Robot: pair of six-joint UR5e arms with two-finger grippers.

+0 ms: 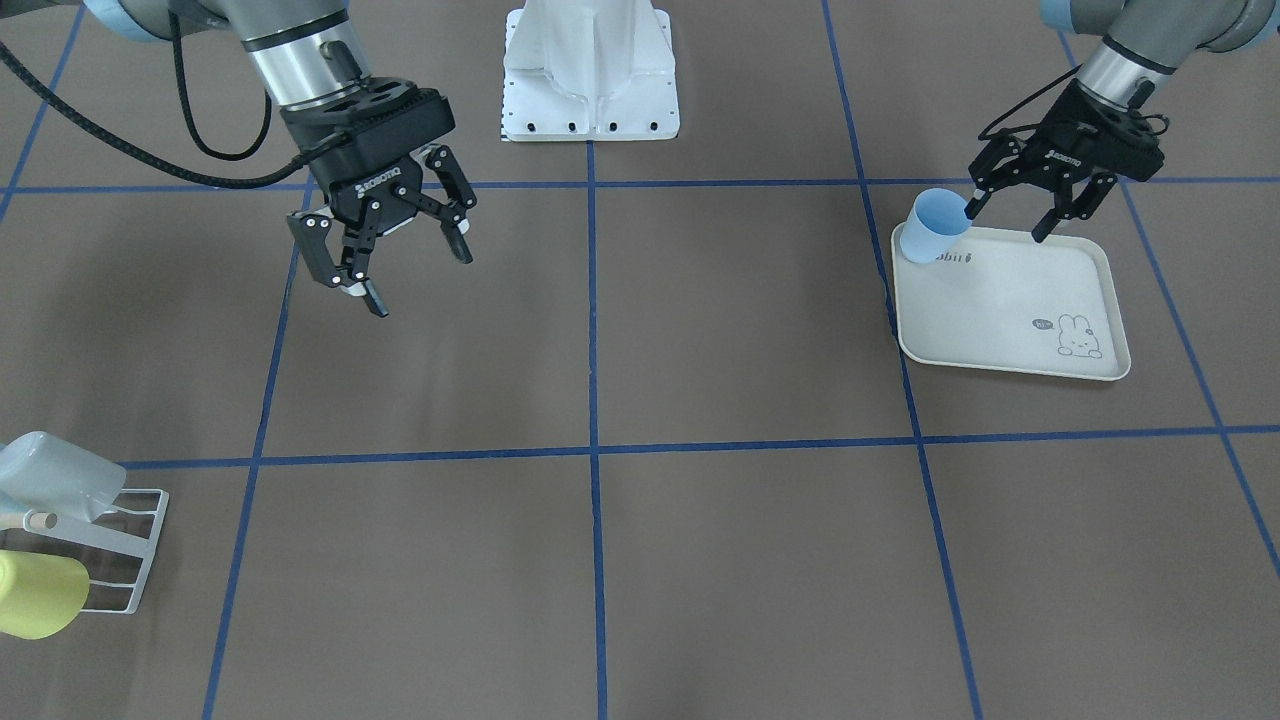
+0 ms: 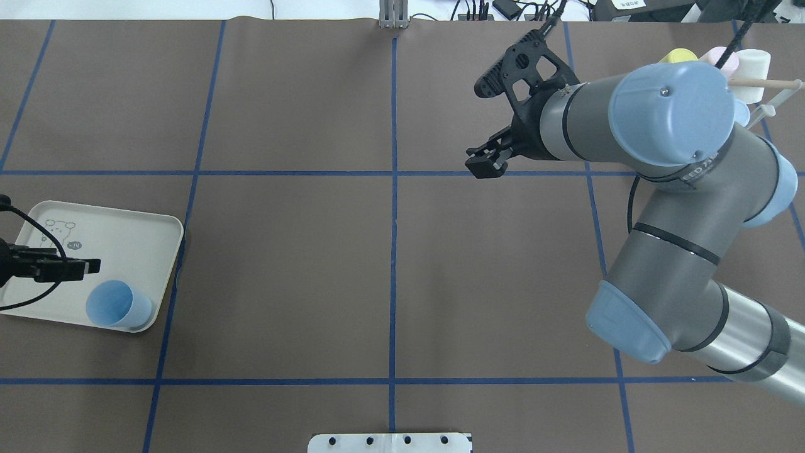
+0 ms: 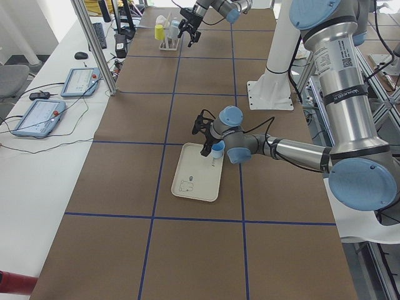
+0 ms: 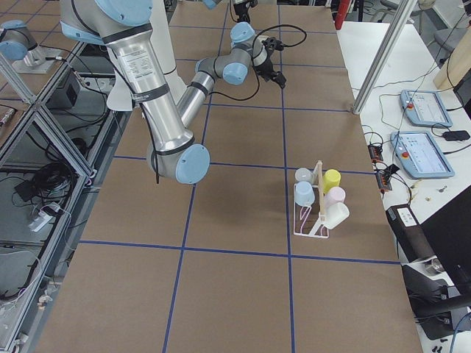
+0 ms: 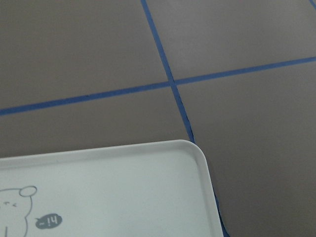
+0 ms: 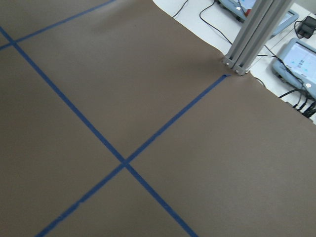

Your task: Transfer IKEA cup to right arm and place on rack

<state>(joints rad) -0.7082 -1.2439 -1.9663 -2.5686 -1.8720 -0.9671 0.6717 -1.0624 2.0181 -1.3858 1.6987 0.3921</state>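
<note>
A light blue IKEA cup (image 1: 935, 228) stands upright on the near corner of a cream rabbit-print tray (image 1: 1010, 320); it also shows in the overhead view (image 2: 117, 306). My left gripper (image 1: 1004, 225) is open right beside the cup, with one fingertip at the cup's rim and the other over the tray. My right gripper (image 1: 420, 282) is open and empty, held above the bare table far from the cup. The white wire rack (image 1: 125, 545) with a wooden dowel stands at the table's far right end and carries several cups (image 4: 324, 195).
The robot's white base plate (image 1: 590, 85) sits at the middle of the table's robot side. Blue tape lines cross the brown table. An aluminium post (image 6: 249, 42) and tablets stand past the table's far edge. The right arm's big elbow (image 2: 679, 189) hangs over the right half.
</note>
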